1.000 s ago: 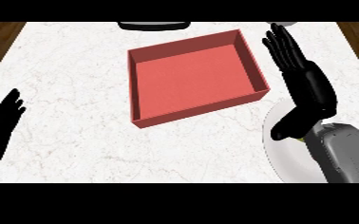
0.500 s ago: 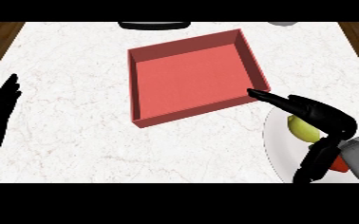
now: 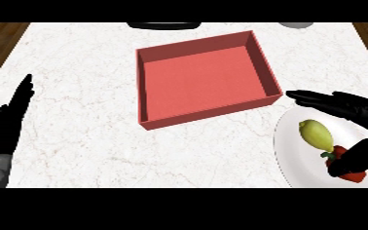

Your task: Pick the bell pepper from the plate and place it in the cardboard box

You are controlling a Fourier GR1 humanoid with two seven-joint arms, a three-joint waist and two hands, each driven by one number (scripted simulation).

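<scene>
Reaching over the one white plate [image 3: 291,151] at the counter's [image 3: 79,141] right edge, my right hand [image 3: 343,106] had its fingers stretched out above and its thumb low near the single red bell pepper [image 3: 339,162], spread apart around the lemon and not yet clamped on it. One yellow-green lemon [image 3: 316,134] lay on the plate just beside the pepper. One red box [image 3: 205,80] sat near the plate, up and to the left. My left hand [image 3: 16,108] rested at the left edge, fingers straight.
</scene>
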